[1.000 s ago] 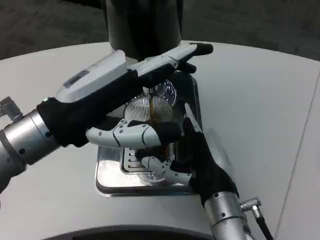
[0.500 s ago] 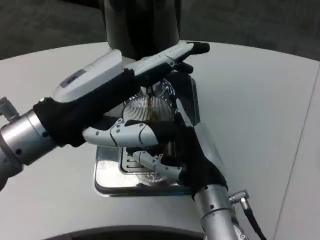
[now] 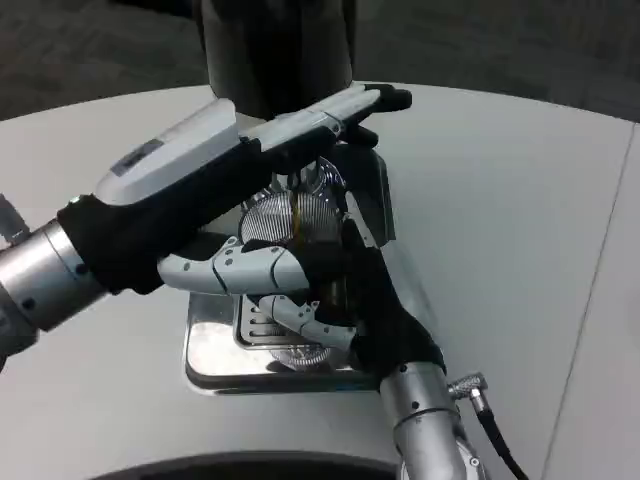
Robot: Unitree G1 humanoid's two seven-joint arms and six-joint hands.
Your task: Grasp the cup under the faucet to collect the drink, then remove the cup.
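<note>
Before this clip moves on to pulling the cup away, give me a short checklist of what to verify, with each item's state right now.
1. Right robot hand wraps the cup: ok, fingers curl around its ribbed side.
2. Cup sits under the faucet: ok, a thin brown stream falls into it.
3. Left robot hand is on the dispenser lever: cannot tell, contact is hidden beneath it.
4. Fill level is enough: cannot tell, hands block most of the cup.
5. Cup is over the drip tray: ok.
6. Flow has stopped before removal: not ok, liquid is running.
</note>
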